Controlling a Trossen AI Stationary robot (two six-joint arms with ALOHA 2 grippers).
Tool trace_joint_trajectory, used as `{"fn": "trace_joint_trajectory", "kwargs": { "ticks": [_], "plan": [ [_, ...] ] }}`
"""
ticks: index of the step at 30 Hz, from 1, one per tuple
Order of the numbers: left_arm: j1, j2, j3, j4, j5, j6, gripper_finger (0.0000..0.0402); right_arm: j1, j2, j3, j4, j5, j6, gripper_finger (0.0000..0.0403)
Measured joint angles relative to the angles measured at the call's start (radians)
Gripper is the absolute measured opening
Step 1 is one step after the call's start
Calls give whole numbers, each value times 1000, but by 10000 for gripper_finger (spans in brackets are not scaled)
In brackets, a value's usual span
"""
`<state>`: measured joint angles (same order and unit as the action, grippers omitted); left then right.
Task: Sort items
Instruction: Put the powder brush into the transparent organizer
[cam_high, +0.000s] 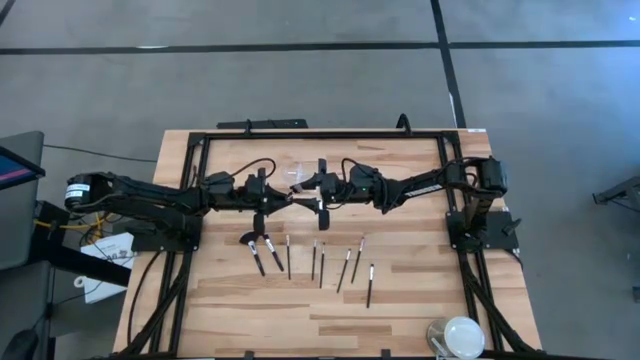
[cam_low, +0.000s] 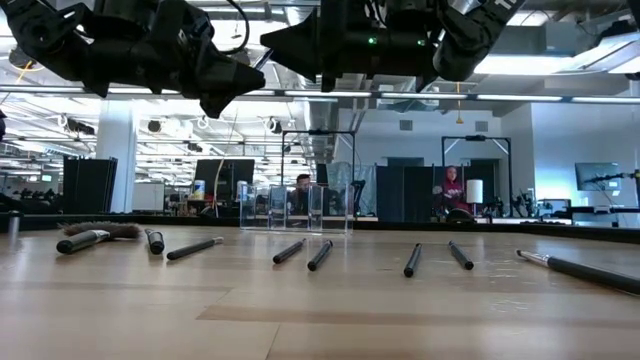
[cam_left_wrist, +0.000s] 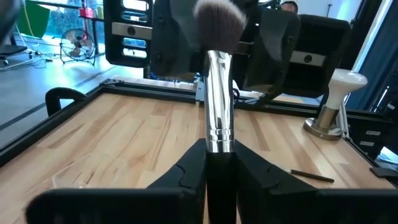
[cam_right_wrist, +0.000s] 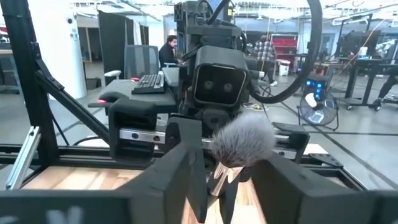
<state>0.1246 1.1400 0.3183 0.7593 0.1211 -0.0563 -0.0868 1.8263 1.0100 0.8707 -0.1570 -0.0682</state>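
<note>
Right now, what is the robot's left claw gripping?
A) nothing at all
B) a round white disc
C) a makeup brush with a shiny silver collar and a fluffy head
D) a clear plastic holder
C: in the left wrist view the left gripper is clamped on the black handle of a fluffy brush, its silver ferrule and bristles rising from between the fingers.

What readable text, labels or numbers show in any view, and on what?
None can be read.
Dark monitor screens in the room behind the table: content too small to read.
Black keyboard on a desk in the background: keys too blurred to read.
Slim black-handled makeup brushes and the silver-ferruled brush held in the left gripper: no print visible.
</note>
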Motion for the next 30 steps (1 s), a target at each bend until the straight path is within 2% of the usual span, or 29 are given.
{"fn": "trace_joint_trajectory", "kwargs": {
  "ticks": [4, 10, 13, 17, 22, 25, 30],
  "plan": [
    [0, 0, 0, 0, 0, 0, 73, -1, 0, 5, -2, 0, 44, 87],
    [0, 0, 0, 2, 2, 0, 51, -1, 0, 18, -4, 4, 69, 17],
    [0, 0, -1, -2, 0, -1, 58, -1, 0, 19, -19, 6, 70, 11],
    [0, 0, -2, 1, -7, -2, 94, -1, 0, 19, -66, 49, 69, 7],
    [0, 0, -2, -2, -111, -1, 129, -3, -6, 19, -140, 115, 68, 5],
    [1, 0, -2, -8, -172, -1, 143, -7, -51, 25, -274, 205, 39, 3],
    [0, 0, -2, -21, -173, -1, 155, -7, -176, 38, -604, 553, 34, 5]
  ]
}}
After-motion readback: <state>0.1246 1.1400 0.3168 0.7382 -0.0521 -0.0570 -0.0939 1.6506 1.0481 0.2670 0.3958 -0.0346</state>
